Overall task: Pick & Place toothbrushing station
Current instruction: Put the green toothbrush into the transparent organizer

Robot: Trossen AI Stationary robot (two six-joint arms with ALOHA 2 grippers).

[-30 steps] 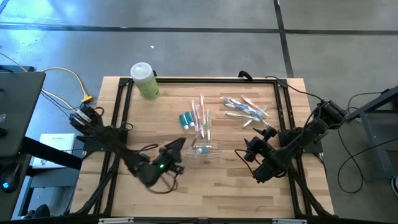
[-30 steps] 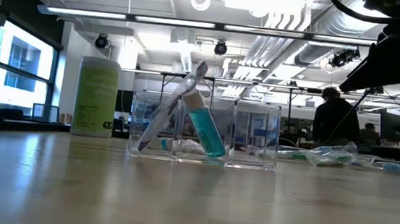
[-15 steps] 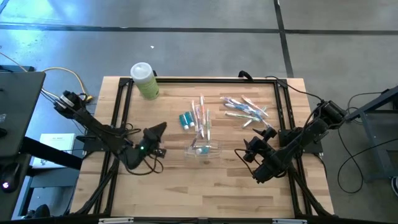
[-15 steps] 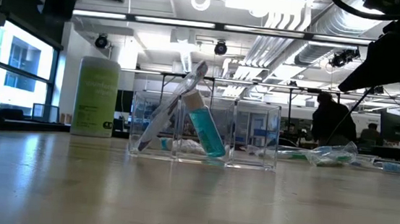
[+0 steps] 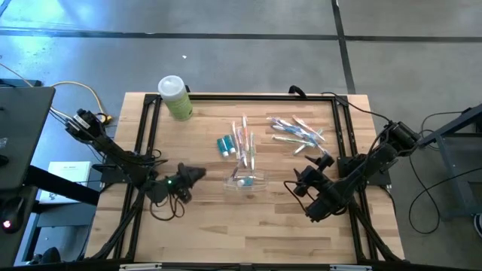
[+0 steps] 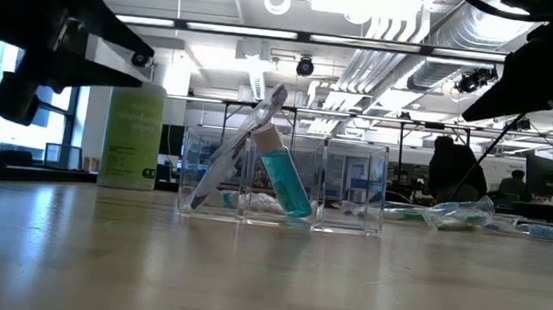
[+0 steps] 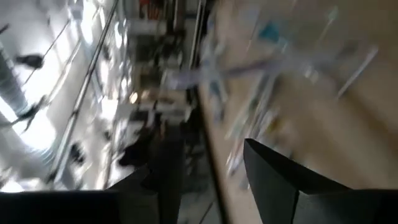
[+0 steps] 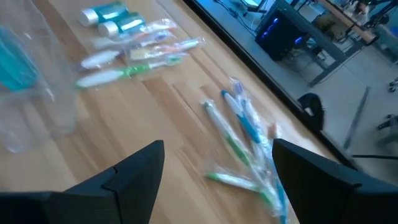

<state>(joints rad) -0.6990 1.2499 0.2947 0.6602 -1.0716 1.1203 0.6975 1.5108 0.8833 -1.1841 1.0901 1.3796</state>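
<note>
Inspector: Your left tool [image 5: 197,174] hangs over the wooden bench [image 5: 248,233], left of the clear plastic compartment organiser [image 5: 248,181]. Fingers parted, nothing held.

Operator: And the right?

Inspector: Your right tool [image 5: 300,181] sits right of that organiser, spread wide, empty.

Operator: The contents?

Inspector: One wrapped toothbrush [image 6: 240,152] and a teal toothpaste tube [image 6: 284,178] lean inside the organiser. Loose wrapped toothbrushes [image 5: 298,132] lie at the bench's far right; another bunch [image 5: 245,143] with small teal tubes [image 5: 224,144] lies behind the organiser. A green canister with white lid [image 5: 175,97] stands far left.
</note>
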